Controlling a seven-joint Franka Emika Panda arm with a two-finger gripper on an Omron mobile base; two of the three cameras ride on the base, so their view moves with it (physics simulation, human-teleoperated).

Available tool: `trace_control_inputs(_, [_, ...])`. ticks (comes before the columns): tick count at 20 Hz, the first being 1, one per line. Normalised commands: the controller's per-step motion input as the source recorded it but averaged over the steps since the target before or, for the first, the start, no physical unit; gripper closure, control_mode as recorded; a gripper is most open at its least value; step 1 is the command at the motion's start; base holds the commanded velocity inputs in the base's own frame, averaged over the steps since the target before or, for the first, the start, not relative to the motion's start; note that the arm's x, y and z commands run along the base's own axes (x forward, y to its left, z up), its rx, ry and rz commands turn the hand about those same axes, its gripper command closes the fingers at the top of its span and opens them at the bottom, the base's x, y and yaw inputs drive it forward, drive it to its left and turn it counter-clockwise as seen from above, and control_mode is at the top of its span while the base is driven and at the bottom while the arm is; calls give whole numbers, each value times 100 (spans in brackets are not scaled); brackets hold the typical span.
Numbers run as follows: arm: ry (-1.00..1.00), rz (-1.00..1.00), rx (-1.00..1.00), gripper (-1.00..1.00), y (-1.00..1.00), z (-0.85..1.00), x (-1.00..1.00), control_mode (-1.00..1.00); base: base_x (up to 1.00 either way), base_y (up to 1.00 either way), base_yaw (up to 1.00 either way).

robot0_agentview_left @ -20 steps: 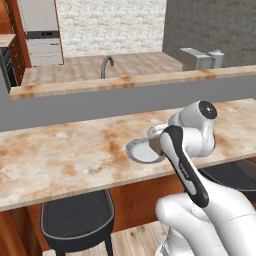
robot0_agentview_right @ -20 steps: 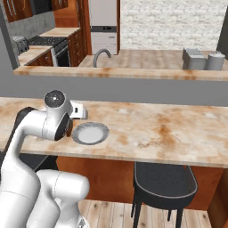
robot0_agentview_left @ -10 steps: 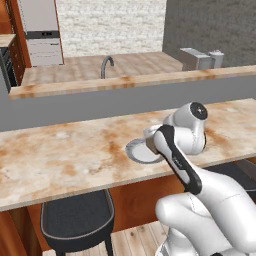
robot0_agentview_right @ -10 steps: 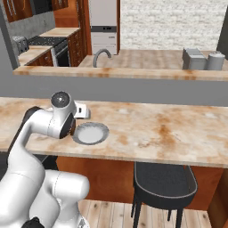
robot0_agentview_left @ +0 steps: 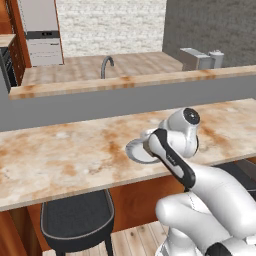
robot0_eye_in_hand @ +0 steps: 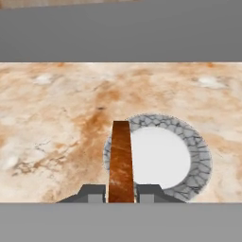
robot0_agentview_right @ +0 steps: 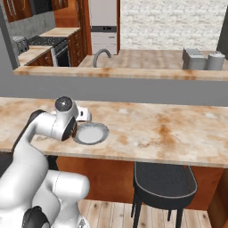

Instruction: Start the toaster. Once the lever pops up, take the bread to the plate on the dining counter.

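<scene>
Jaws of the two-finger gripper are clamped on the thin tan-brown bread slice, held edge-on over the left rim of the small round pale grey-white plate, which sits on the beige, orange-marbled stone surface.

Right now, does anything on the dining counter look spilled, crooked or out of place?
Nothing stands out. The plate sits flat on the dining counter, bare and unbroken, and the bread is held edge-on in the shut pincer over the plate's near rim.
</scene>
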Motion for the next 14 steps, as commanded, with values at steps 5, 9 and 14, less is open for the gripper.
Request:
trace_control_inputs(5, [0, 0, 0, 100, 7, -24, 24, -100, 0, 0, 0])
trace_control_inputs(9, [0, 0, 0, 100, 1, -21, 21, -100, 0, 0, 0])
trace_control_inputs(14, [0, 0, 0, 100, 0, -11, 24, -100, 0, 0, 0])
